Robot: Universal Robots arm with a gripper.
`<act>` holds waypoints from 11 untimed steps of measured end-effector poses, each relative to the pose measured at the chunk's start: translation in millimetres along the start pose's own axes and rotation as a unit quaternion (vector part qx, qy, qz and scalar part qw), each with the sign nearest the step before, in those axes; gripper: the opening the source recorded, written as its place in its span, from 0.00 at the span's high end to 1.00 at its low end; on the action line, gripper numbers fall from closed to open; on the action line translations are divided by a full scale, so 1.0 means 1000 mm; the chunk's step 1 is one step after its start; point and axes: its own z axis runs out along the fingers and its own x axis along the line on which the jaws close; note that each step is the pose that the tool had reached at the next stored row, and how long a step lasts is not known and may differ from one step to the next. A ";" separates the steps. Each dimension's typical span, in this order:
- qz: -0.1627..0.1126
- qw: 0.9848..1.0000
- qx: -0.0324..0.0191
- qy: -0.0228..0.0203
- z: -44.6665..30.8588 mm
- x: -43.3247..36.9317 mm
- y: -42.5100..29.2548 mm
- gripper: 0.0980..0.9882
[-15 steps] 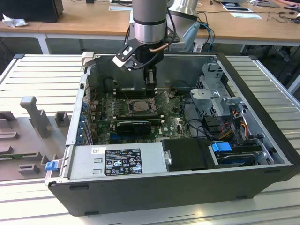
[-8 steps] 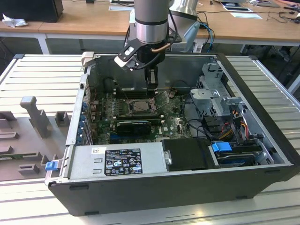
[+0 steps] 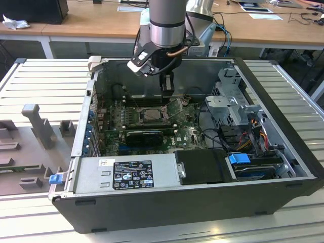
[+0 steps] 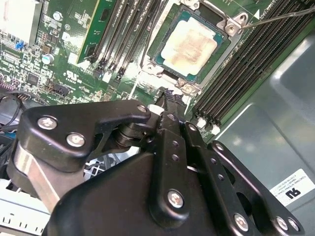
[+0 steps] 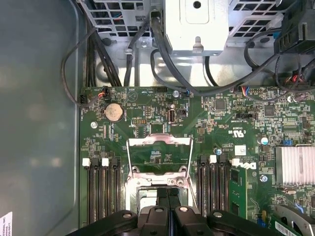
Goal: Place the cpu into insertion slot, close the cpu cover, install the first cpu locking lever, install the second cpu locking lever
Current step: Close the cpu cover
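The cpu (image 4: 190, 43), a square chip with a pale metal top, lies flat in the insertion slot (image 4: 235, 22) on the green motherboard. The cpu cover (image 5: 160, 155), a thin silver frame with a square window, stands raised on the slot's hinge and also shows tilted up in the exterior view (image 3: 175, 108). A thin wire lever (image 4: 280, 17) sticks out past one corner of the slot. My gripper (image 3: 167, 90) hangs just above the slot (image 3: 137, 115), near the cover. Its black fingers are shut together with nothing between them in both wrist views (image 4: 170, 94) (image 5: 168, 192).
Long black memory slots (image 5: 101, 189) flank the socket on both sides. A black expansion card (image 3: 144, 135) lies in front of it, a power supply (image 3: 126, 174) at the case front, and a metal drive cage (image 3: 230, 98) with cables at the exterior view's right. The case walls (image 3: 88, 101) close in around the board.
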 end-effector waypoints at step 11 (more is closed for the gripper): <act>0.000 1.000 0.000 0.000 0.0003 0.0001 0.0040 0.99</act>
